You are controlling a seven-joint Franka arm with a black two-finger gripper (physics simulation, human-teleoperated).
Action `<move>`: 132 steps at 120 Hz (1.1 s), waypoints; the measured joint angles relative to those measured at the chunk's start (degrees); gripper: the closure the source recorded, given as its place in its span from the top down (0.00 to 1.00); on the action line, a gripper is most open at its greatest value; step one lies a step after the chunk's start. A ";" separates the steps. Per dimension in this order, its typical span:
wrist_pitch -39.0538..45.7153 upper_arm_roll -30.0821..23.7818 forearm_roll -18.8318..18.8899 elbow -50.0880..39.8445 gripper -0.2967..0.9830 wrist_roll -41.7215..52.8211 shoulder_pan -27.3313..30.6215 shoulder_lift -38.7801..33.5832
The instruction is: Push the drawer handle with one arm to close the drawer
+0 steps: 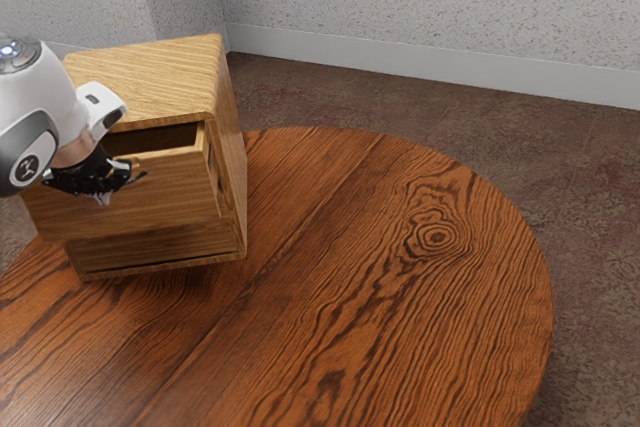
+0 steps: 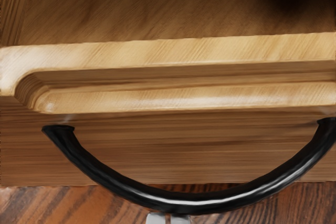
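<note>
Exterior view, beside a two-tier wooden cabinet [image 1: 160, 72] on a round desk [image 1: 380, 247]: upper drawer [image 1: 165, 185] standing out from its slot, dark interior exposed above the front panel, with the hand [image 1: 103, 199] low at the panel's outer face. Seemingly closed, with fingertips [image 2: 156, 217] together and nothing in their grip. Seen close in the wrist view: a black handle [image 2: 178, 202], bowed outward from the drawer front, its middle just beside the tips. Touching or barely apart, impossible to tell.

Ahead, by all appearances: a straight, steady push toward the cabinet. Chief risk, a slip off the smooth, rounded bar, likeliest with the tips so near its edge, and possibly a slide beneath the bow and a snag on the way back. Also possible: a drawer skewed and jammed in its runners, from pressure off centre or at an angle. Under too hard a shove, or against a sticking runner, perhaps a whole cabinet pushed backward across the desk, with the gap no smaller.
</note>
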 joint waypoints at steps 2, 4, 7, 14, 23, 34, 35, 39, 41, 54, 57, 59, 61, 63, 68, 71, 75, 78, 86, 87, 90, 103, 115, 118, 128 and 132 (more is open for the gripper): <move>0.33 0.01 0.13 0.00 0.15 0.01 0.00 0.16; 0.66 0.02 0.23 0.00 0.15 0.02 0.02 0.30; 1.13 0.03 0.41 0.00 0.15 0.02 0.10 0.56; 2.39 0.04 0.97 0.00 0.15 0.03 0.32 1.17; 3.97 0.05 1.55 0.07 0.15 0.03 0.77 1.99; 6.23 0.05 2.17 0.09 0.15 0.04 1.40 3.35; 6.45 0.05 2.24 0.09 0.15 0.04 1.44 3.48; 7.27 0.05 2.47 0.22 0.15 0.06 1.54 3.97; 7.65 0.05 2.56 0.41 0.15 0.09 1.61 4.26; 9.70 0.05 3.53 1.50 0.15 0.12 2.03 5.77; 10.06 0.05 3.68 1.69 0.15 0.12 2.08 6.01; 10.28 0.05 3.80 1.84 0.15 0.12 2.20 6.17; 10.49 0.05 3.98 2.01 0.15 0.12 2.34 6.35; 10.70 0.05 4.20 2.24 0.15 0.12 2.44 6.56; 11.18 0.05 4.69 2.66 0.15 0.14 2.64 7.03; 11.43 0.05 4.94 2.90 0.15 0.14 2.73 7.33; 11.75 0.05 5.28 3.22 0.15 0.14 2.81 7.67; 12.01 0.05 5.59 3.40 0.15 0.14 2.84 7.92; 12.68 0.05 6.27 3.69 0.15 0.14 2.93 8.40; 12.75 0.05 6.33 3.72 0.15 0.14 2.94 8.45; 12.96 0.05 6.50 3.78 0.15 0.14 2.96 8.59; 13.83 0.05 7.40 4.11 0.15 0.13 3.26 8.82; 12.92 0.05 7.31 4.19 0.15 0.04 3.09 8.62; 11.90 0.05 6.94 4.24 0.15 0.01 2.96 8.44; 6.08 0.03 4.90 6.03 0.15 -0.10 1.56 7.19; 3.17 0.03 4.18 7.17 0.15 -0.15 0.52 6.40</move>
